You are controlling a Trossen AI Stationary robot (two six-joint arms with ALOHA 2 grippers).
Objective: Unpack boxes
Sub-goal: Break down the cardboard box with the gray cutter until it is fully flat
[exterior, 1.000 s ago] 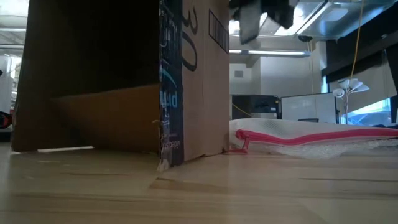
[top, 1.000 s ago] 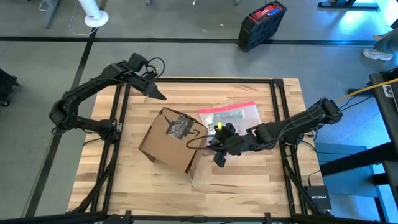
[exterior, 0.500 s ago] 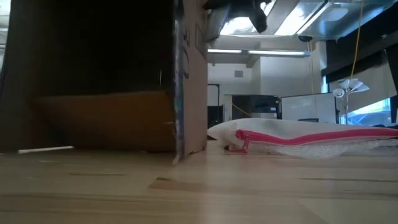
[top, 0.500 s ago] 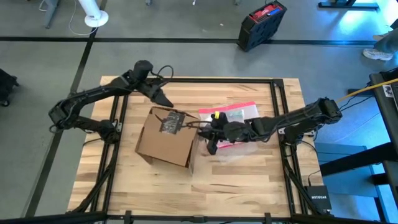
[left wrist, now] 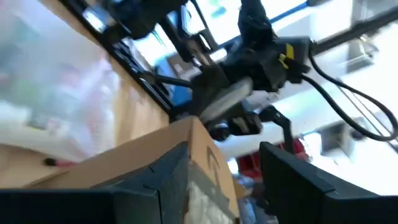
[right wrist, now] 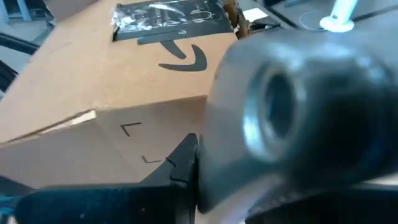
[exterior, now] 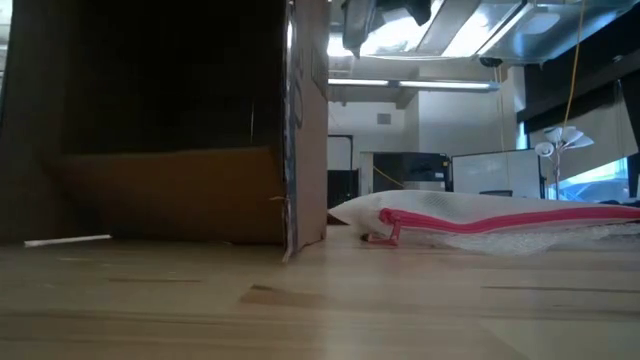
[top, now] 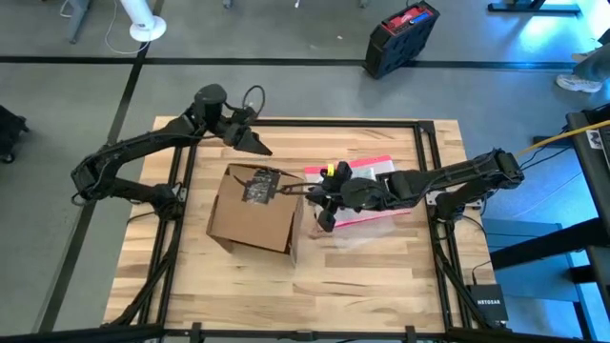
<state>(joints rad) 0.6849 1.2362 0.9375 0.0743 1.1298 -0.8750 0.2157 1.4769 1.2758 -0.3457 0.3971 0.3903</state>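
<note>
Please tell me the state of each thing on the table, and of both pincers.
Cardboard box: on its side, open end facing the low camera, black tape on top.
Clear plastic pouch: flat on the table beside the box.
Left pincer: open, holding nothing, above the box's far edge.
Right pincer: beside the box, over the pouch.

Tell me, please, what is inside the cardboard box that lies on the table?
The low view looks into the open side of the cardboard box: only dark walls and its own lower flap show. The deeper part is in shadow, so small contents cannot be ruled out. The clear pouch lies outside, beside it.
</note>
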